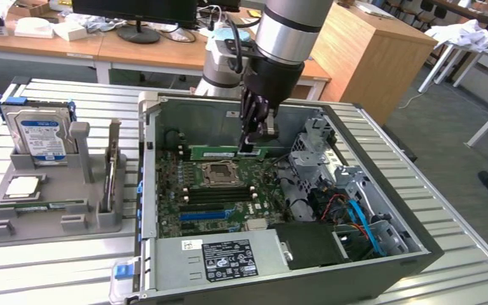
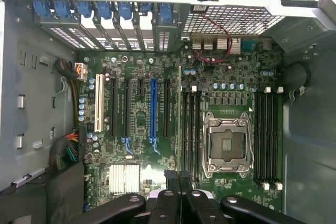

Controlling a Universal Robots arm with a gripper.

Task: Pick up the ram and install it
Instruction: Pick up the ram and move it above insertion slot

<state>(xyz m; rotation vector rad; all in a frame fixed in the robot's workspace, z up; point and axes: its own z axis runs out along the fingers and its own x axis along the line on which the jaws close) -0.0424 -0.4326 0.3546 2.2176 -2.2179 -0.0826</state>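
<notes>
The ram point(image 1: 220, 152) is a long green stick with a white sticker. It hangs level above the motherboard inside the open computer case point(image 1: 150, 190), just behind the CPU socket point(image 1: 220, 171). My gripper point(image 1: 251, 147) reaches down from above and is shut on the ram's end on the exterior view's right. In the wrist view the ram point(image 2: 179, 119) appears edge-on as a thin strip running away from my gripper point(image 2: 179, 182), over the dark memory slots point(image 2: 191, 129) beside the CPU socket point(image 2: 227, 144).
A grey fixture point(image 1: 49, 210) on the exterior view's left holds a hard drive point(image 1: 40, 136), a processor chip point(image 1: 22, 185) and a second green stick point(image 1: 45, 206). Drive cage point(image 1: 329, 152) and power supply point(image 1: 223, 257) crowd the case. More memory slots point(image 2: 266, 135) flank the socket.
</notes>
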